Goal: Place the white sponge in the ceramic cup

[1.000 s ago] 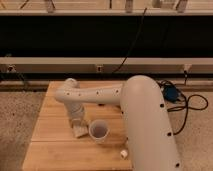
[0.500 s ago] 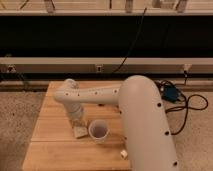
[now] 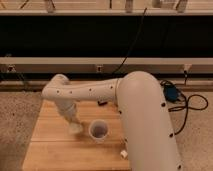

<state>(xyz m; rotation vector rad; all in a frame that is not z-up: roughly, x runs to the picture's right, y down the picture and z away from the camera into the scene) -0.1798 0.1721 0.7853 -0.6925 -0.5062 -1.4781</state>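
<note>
The ceramic cup point(image 3: 98, 131) stands upright on the wooden table point(image 3: 50, 150), white with a greyish inside that looks empty. My gripper point(image 3: 74, 125) points down at the table just left of the cup, about a cup's width away. A pale cream lump at its tip point(image 3: 76, 129), raised above the table top, looks like the white sponge. It seems to be held.
My thick white arm point(image 3: 142, 120) sweeps in from the lower right and hides the table's right part. A small white object point(image 3: 122, 154) peeks out at the arm's edge near the front. Black cables and a blue box point(image 3: 170, 94) lie on the floor at right. A dark shelf runs behind.
The gripper has shifted very slightly left and risen a little beside the cup. The cup and the small white object have not moved.
</note>
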